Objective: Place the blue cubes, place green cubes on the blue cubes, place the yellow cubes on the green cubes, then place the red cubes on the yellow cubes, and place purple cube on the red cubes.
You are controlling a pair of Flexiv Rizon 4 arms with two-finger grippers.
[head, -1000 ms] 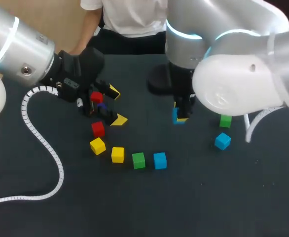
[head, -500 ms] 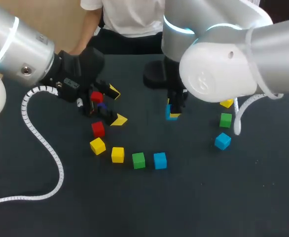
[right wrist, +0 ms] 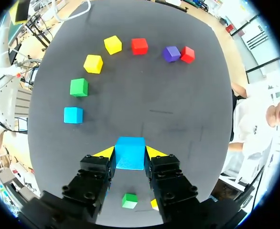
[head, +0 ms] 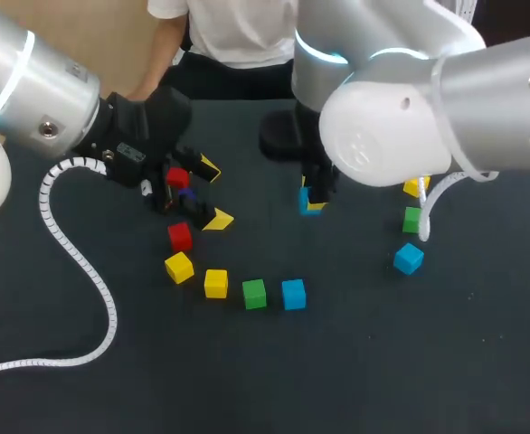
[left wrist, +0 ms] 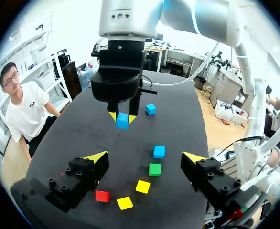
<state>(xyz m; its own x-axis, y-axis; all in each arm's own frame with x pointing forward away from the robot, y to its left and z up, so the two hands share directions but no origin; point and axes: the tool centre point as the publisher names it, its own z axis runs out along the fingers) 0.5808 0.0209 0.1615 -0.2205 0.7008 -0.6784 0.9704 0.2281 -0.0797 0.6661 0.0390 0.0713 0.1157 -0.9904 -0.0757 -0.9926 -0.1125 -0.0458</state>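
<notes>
On the dark table [head: 355,362], I judged the first step to be in hand: laying out the blue cubes. My right arm [head: 410,117] reached in past the middle. My right pincer [head: 312,201] was clenched on the held blue cube [head: 308,204], with a yellow tip on each of two opposite faces, and the cube looked clear of the table. It hung well beyond the row's blue cube [head: 293,294], on the side away from me. My left pincer [head: 214,193] stood spread wide and grasped nothing, far off to the left of the row's blue cube. The green cube [head: 254,293] sat just left of that same cube.

The next move, as I saw it, called for carrying my load down close to the row's blue cube. It had to be set flat and square before release, so that a green one could later sit on it.
</notes>
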